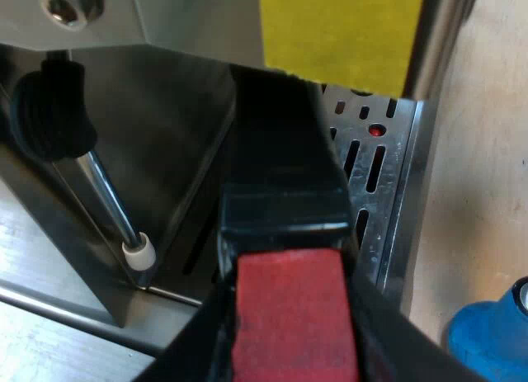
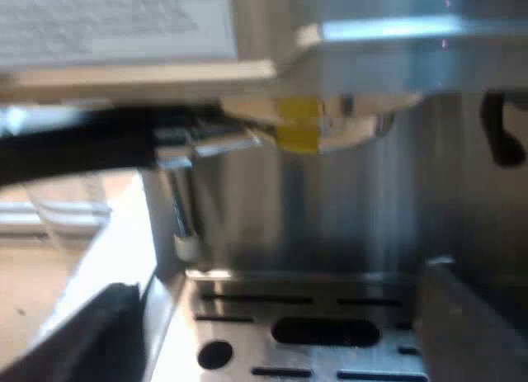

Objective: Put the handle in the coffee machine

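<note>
Risk — lugs miss their slots under the espresso machine (image 2: 396, 35); a turn then jams, or twists the handle (image 1: 285, 167) in the left gripper (image 1: 293, 353), clamped on its red end. Handle black, squared — reaching over the drip tray (image 1: 404, 200) to the yellow-taped head. Right gripper (image 2: 280, 349) spread, empty.

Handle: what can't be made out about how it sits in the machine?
- Left wrist view: the handle has its far end hidden behind yellow tape on the machine, so its seating cannot be judged.
- Right wrist view: the spot where the handle meets the machine is blurred.
- Left wrist view: the tamper is cut off by the edge.
</note>
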